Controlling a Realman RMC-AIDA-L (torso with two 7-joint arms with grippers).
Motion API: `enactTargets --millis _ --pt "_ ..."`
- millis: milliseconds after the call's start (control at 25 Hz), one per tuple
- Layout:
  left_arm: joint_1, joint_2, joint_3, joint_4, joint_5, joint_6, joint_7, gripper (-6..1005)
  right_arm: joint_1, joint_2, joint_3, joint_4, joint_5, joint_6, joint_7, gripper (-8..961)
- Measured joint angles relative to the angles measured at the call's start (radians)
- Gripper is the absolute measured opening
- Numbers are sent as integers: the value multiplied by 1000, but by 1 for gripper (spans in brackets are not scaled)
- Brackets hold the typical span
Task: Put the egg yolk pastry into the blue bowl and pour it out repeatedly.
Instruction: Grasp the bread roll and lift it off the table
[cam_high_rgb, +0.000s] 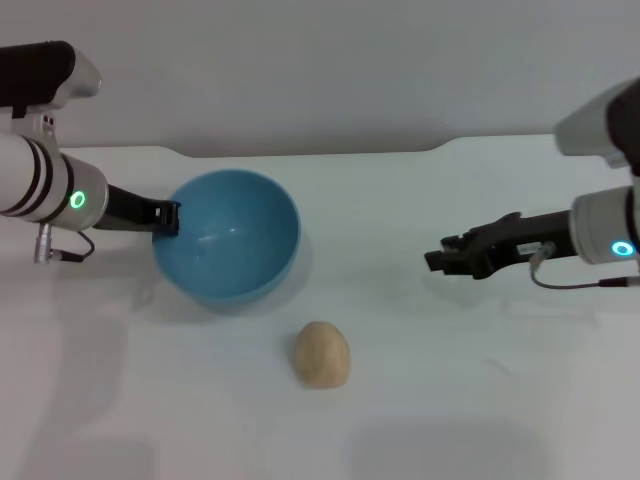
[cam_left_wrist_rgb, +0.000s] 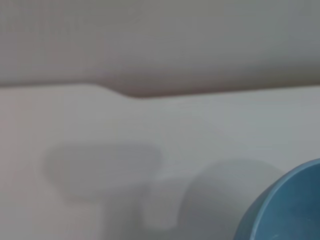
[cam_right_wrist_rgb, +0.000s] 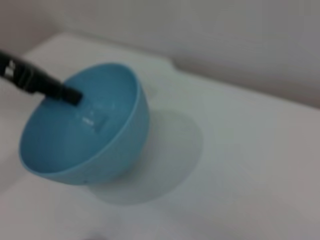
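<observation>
Left pincer (cam_high_rgb: 168, 218) grips the tilted bowl (cam_high_rgb: 228, 250) by its rim. Pastry (cam_high_rgb: 322, 354) lies on the desk (cam_high_rgb: 480, 400), near the bowl. Right pincer (cam_high_rgb: 440, 258) hovers apart, fingers narrow.

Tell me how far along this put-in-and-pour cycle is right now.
The egg yolk pastry lies on the table in front of the blue bowl, so the bowl is empty. In hand: the left gripper grips the tilted bowl's rim. The right gripper hovers apart. Left: picking up the pastry and dropping it in.

White table (cam_high_rgb: 480, 400), notched far edge; plain grey wall (cam_high_rgb: 330, 70) behind; soft, even light.
</observation>
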Motion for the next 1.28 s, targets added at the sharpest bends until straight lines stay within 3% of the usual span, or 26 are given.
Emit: enactTargets --millis 400,640,920,1280 --pt "58 -13 0 -99 26 -68 -60 18 72 8 -237 -18 -4 -19 100 431" --pt "46 -13 2 -127 116 -122 -127 18 83 16 -370 -15 94 -9 122 444" --pt "42 -15 -4 -144 126 -119 -141 17 80 16 -464 -10 193 -3 113 454" --pt "39 -13 1 -163 127 -114 -144 17 90 21 -716 38 338 147 121 454"
